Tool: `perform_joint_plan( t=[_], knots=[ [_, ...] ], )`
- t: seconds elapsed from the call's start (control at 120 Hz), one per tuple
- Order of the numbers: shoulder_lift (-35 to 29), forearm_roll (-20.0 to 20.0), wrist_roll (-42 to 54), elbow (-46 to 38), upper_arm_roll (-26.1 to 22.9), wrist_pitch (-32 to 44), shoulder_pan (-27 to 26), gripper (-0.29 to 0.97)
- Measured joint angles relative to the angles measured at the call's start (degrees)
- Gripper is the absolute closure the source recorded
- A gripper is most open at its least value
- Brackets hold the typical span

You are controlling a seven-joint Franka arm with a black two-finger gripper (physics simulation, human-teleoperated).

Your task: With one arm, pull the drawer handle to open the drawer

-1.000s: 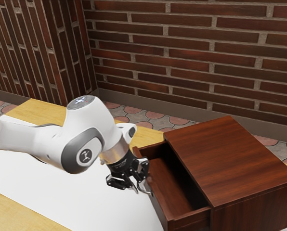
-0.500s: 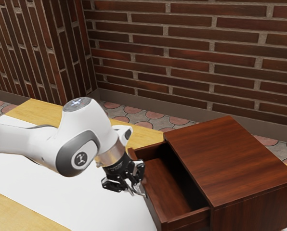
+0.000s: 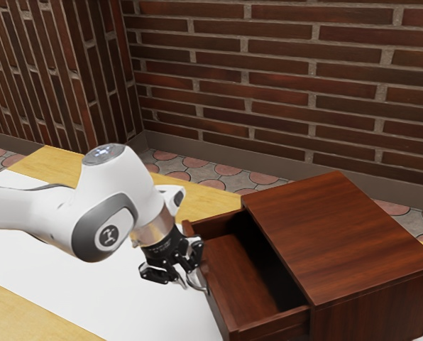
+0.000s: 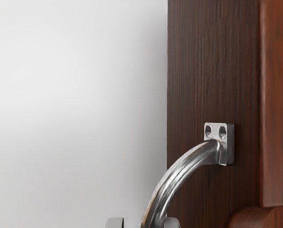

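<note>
**Student:** What does the exterior view show at this moment?

**Instructor:** The arm enters from the exterior view's left. Its hand (image 3: 177, 273) is closed on the drawer handle (image 3: 197, 283), at about 9 o'clock from the drawer (image 3: 247, 284). The drawer stands well out of the cabinet (image 3: 339, 234), over the white tabletop (image 3: 69, 284).

**Student:** And the wrist view?

**Instructor:** The curved metal drawer handle (image 4: 179, 175) runs from its mounting plate (image 4: 219, 142) on the drawer front (image 4: 203, 71) down between two fingertips (image 4: 115, 222), one on each side.

**Student:** What has changed in the last second?

**Instructor:** The hand has travelled toward 8 o'clock in the exterior view, and the drawer front has followed it. More of the drawer's floor is now exposed than a second ago. The cabinet has not shifted.

**Student:** What does that mean for the task?

**Instructor:** The pull is working: handle and hand move together, so the grip appears to hold. The drawer is already open by a good margin. Whether it has reached the end of its travel cannot be told; a continued straight pull along the same line would settle it.
</note>
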Motion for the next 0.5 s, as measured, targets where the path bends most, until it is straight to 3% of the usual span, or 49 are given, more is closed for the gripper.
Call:
perform_joint_plan(
  t=[0.5],
  knots=[
    [-1.4,0.0,-0.3,-0.7,0.1,-0.7,0.0,0.68]
  ],
)
